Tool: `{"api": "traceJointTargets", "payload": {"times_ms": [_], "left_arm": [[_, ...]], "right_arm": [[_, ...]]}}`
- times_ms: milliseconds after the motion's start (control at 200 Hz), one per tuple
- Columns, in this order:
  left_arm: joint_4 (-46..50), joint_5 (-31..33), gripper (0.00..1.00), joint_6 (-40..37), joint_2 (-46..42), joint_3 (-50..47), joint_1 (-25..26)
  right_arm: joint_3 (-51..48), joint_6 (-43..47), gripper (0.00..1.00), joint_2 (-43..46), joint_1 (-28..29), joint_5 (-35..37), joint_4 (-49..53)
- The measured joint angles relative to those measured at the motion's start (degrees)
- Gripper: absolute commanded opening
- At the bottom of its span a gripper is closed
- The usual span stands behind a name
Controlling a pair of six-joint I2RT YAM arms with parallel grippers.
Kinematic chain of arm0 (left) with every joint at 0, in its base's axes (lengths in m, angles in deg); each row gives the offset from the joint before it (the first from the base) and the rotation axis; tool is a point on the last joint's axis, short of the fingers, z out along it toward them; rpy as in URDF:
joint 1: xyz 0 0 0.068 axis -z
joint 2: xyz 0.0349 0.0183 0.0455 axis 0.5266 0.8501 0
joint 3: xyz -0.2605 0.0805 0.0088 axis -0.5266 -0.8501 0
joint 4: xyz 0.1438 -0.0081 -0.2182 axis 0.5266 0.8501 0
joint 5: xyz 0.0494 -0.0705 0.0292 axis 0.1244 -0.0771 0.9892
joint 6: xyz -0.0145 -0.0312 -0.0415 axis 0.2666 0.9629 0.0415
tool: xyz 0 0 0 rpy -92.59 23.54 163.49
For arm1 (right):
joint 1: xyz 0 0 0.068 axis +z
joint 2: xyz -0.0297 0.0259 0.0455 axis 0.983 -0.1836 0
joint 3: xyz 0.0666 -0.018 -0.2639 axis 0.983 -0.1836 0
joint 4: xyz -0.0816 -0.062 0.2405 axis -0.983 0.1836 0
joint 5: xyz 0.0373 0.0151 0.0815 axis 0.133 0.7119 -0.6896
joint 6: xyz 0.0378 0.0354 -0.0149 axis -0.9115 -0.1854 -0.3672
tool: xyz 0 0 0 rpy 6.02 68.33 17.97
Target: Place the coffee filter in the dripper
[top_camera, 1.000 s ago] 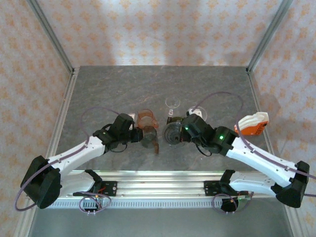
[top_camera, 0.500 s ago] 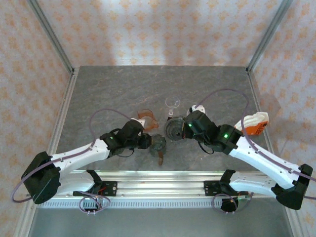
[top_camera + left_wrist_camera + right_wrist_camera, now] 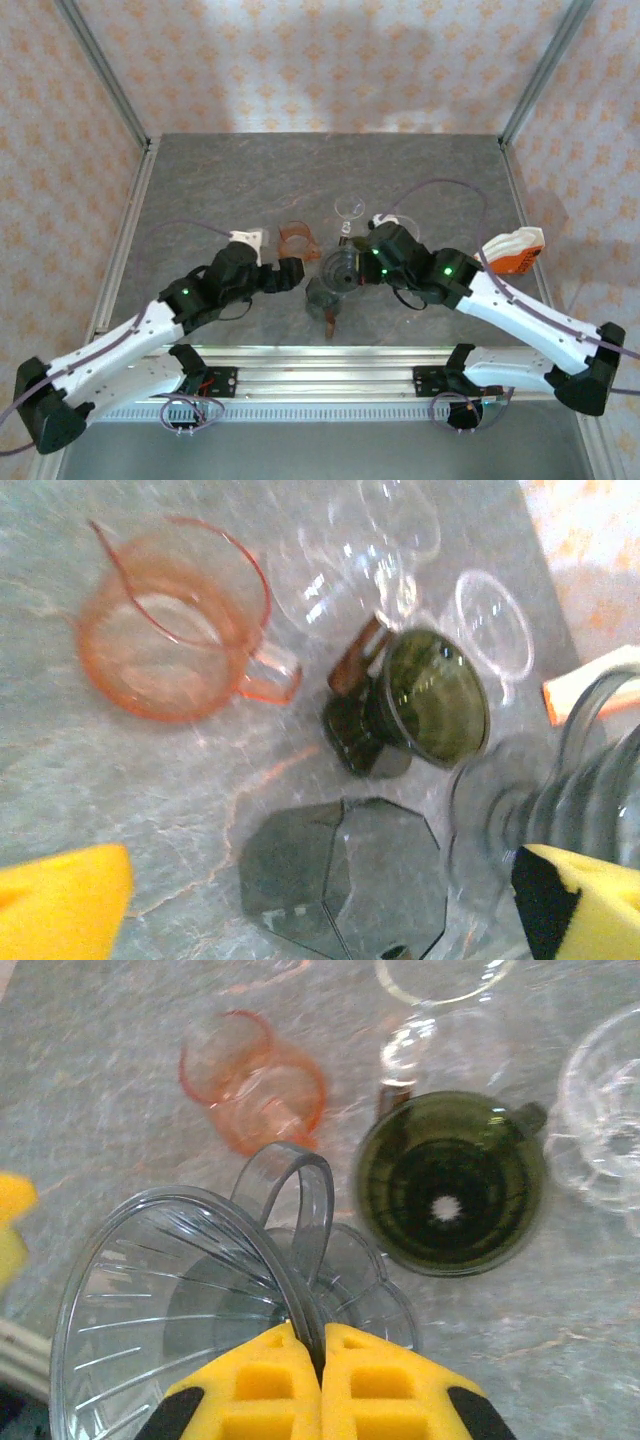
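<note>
Drawn back leftward since half a second ago, the left gripper (image 3: 288,272) is held wide open and empty.
The clear dripper (image 3: 150,1290) is pinched at its rim by the right gripper (image 3: 322,1345) above the grey marbled table (image 3: 220,180), near a green dripper (image 3: 450,1180) and a pink cup (image 3: 255,1085); the table is enclosed by peach patterned walls (image 3: 330,60).

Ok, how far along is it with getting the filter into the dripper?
Nothing looks finished: the clear dripper and the green dripper are both empty. In hand, the right gripper pinches the clear dripper's rim; the left gripper is open, holding nothing. Left: fetch a filter and seat it in a dripper.
</note>
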Motion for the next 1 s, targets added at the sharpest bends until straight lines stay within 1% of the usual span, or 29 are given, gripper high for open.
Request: {"api": "traceJointTargets", "payload": {"times_ms": [120,310,445,996], "left_arm": [[4.04,4.09,1.00,-0.09,-4.44,0.42,-0.11],[7.13,7.85,1.00,-0.11,-8.48,0.39,-0.31],[7.54,8.39,1.00,-0.09,-8.68,0.26,-0.31],[8.50,9.44,1.00,-0.11,-8.72,-0.42,-0.31]], "right_arm": [[1.88,-0.04,0.00,-3.15,2.89,-2.25,-2.05],[2.69,-0.50,0.00,-7.21,3.21,-4.07,-4.76],[2.69,-1.57,0.00,-8.96,3.23,-4.07,-4.90],[-0.87,-5.86,0.00,-8.90,2.03,-3.82,-6.01]]}}
